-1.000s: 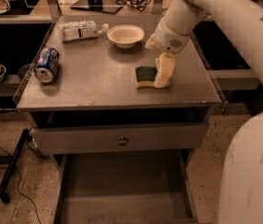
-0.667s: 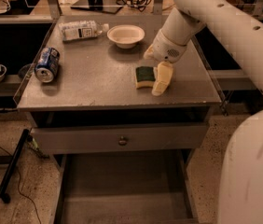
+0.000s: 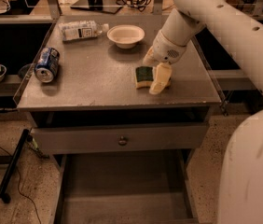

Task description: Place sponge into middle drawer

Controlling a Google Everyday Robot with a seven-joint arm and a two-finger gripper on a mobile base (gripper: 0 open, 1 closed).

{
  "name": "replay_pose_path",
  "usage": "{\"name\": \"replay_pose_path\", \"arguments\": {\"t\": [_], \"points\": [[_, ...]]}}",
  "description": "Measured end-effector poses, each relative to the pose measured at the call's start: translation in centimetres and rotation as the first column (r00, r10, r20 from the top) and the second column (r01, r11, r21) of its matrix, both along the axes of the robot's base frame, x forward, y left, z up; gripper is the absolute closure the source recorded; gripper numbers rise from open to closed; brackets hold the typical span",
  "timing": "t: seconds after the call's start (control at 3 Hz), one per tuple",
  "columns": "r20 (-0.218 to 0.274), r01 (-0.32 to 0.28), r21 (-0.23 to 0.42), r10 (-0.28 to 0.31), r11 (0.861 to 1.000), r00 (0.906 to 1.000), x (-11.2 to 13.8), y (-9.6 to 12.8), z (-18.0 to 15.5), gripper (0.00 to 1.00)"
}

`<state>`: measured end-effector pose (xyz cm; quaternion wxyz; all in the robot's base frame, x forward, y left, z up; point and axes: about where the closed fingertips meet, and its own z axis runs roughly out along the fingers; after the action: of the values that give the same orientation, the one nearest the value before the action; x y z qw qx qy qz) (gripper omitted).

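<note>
Green-topped yellow foam sponge (image 3: 143, 74) belongs in the wide grey middle drawer tray (image 3: 122, 190), open below the front edge of the grey metal worktop (image 3: 89, 80) — farther back, toward the right edge, my cream two-finger gripper (image 3: 152, 74) straddles it, spread, ready to pinch.

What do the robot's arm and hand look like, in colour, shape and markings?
The arm is a thick, smooth white tube with a few small dark round marks along it. It ends in a rounded white wrist with a patch of tiny holes. The hand, beside the sponge on the tabletop, is cream-coloured. No cables show on it.
</note>
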<state>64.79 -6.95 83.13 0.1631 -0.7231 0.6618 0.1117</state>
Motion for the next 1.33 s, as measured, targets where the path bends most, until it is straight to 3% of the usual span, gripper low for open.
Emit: {"name": "replay_pose_path", "arguments": {"t": [1.0, 1.33], "points": [[0.0, 0.0, 0.0, 0.0, 1.0, 1.0, 0.0, 0.0, -0.01, 0.89], [0.0, 0.0, 0.0, 0.0, 1.0, 1.0, 0.0, 0.0, 0.02, 1.0]]}}
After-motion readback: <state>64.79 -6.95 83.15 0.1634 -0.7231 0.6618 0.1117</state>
